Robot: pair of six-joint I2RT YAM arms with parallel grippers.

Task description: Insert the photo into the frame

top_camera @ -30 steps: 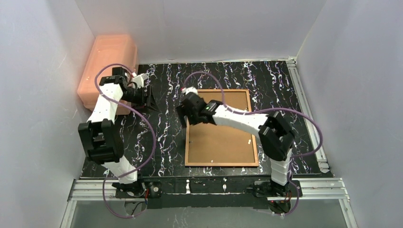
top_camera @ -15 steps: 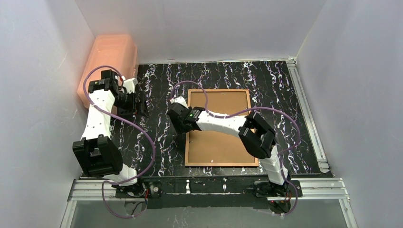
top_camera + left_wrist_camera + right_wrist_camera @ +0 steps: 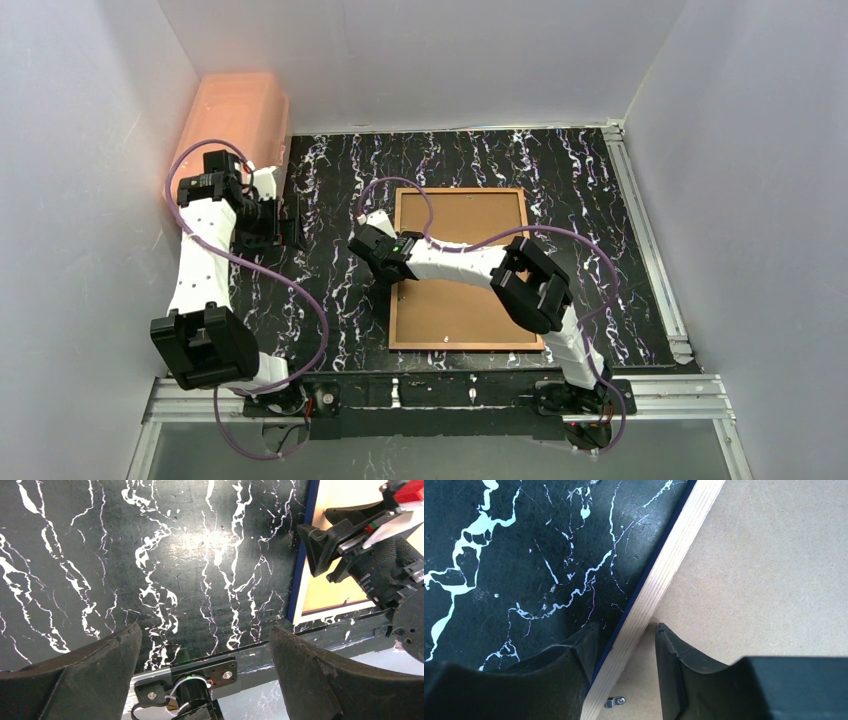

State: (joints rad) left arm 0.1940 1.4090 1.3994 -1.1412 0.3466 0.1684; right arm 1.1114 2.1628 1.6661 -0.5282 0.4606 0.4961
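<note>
Over the last second the left arm has been pulling back toward the translucent orange plastic bin (image 3: 235,110) at the far left. Its left tool (image 3: 205,630) has been spreading to full width. It is now hanging over the black, white-veined marbled bench (image 3: 330,180), fingers wide apart and holding nothing.

Meanwhile the right arm has been staying over the upper left part of the large rectangular picture frame (image 3: 465,346), which has a navy-blue front border and light wood rear edges. It has been coming down at the frame's left rail, with the right tool (image 3: 625,629) narrowing as it goes.

The frame is lying face down near the middle of the bench, with the plain brown backing board (image 3: 774,580) sitting inside it. The glossy beach photo is not showing in any view, and I cannot tell whether it is lying under the board.

I judge that the left arm is standing aside while the right one is taking over the frame, probably to grip that rail.

The right tool is about half closed and straddling the rail. One finger is on the bench side by the navy edge, and the other is on the board side at the inner edge of the wood. Whether the fingers are already pinching the rail I cannot tell.
</note>
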